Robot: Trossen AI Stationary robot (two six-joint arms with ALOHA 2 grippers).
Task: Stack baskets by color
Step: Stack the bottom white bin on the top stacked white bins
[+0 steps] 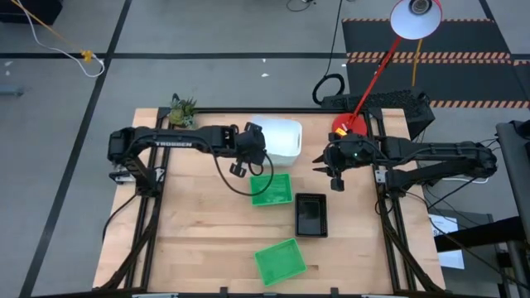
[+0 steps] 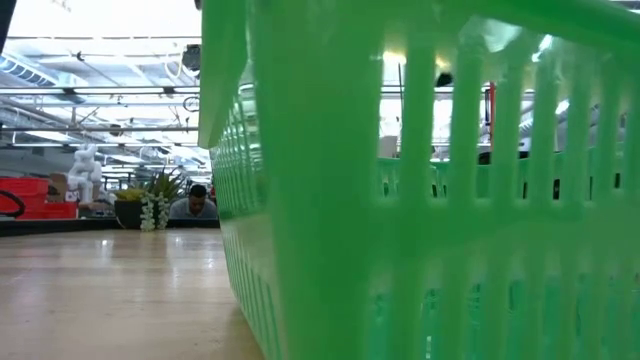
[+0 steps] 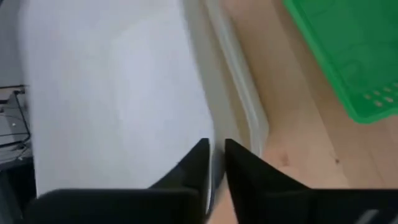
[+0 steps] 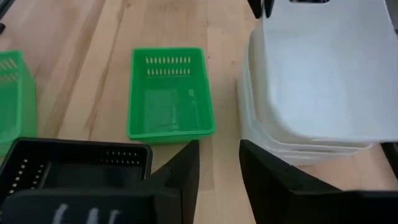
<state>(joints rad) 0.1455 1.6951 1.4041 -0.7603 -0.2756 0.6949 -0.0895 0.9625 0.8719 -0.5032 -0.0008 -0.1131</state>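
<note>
At the far middle of the table the white baskets (image 1: 279, 137) look already nested into one stack (the right wrist view shows several white rims layered one on another), so white seems done or close to it. Left gripper (image 1: 253, 146) sits at that stack's left edge, its fingers (image 3: 198, 163) drawn nearly together on the white rim, seemingly pinching it. Green is unfinished: one green basket (image 1: 273, 189) lies just near of the white stack, and a second green basket (image 1: 279, 260) sits well apart at the near edge. A black basket (image 1: 310, 214) rests just right of the first green one; whether it is one or several nested I cannot tell. Right gripper (image 1: 334, 166) hovers right of the white stack, fingers (image 4: 180, 165) parted and holding nothing.
</note>
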